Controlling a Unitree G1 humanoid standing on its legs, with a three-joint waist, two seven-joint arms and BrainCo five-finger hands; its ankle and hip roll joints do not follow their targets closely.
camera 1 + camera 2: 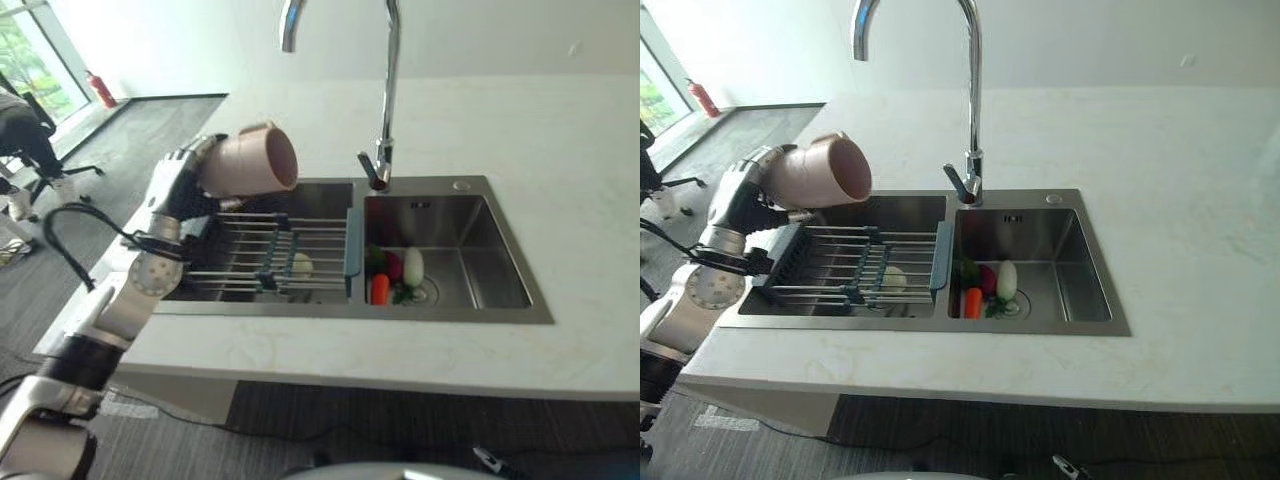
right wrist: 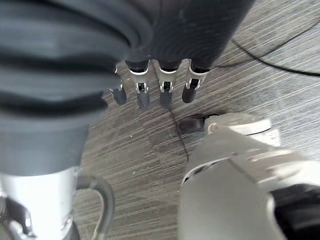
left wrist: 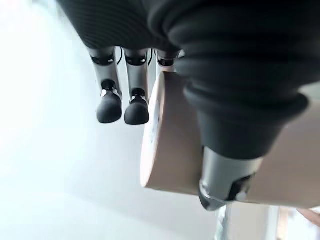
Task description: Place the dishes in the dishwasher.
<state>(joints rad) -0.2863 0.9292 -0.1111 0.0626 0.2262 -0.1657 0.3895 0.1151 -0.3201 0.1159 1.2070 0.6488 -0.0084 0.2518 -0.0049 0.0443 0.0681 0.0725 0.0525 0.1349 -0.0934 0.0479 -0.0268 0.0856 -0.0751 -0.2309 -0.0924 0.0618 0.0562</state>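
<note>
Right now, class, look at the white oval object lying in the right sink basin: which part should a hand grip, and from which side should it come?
Grip the white oval object across its narrow middle, coming from above. It lies lengthwise on the basin floor, the sink walls block a sideways approach, and the carrot sits close on its left, so the fingers should probably close across the short axis. The left hand is busy with the pink cup.

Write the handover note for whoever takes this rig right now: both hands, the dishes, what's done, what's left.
Left hand: shut on the pink cup, held on its side in the air above the left end of the rack, mouth toward the faucet.
Right hand: holds nothing, fingers relaxed, hanging over the floor.
Rack spans the left sink basin; a pale item lies under it. Vegetables sit by the drain in the right basin.
Done: cup picked up. Left: put it in the dishwasher, which I cannot see.
</note>
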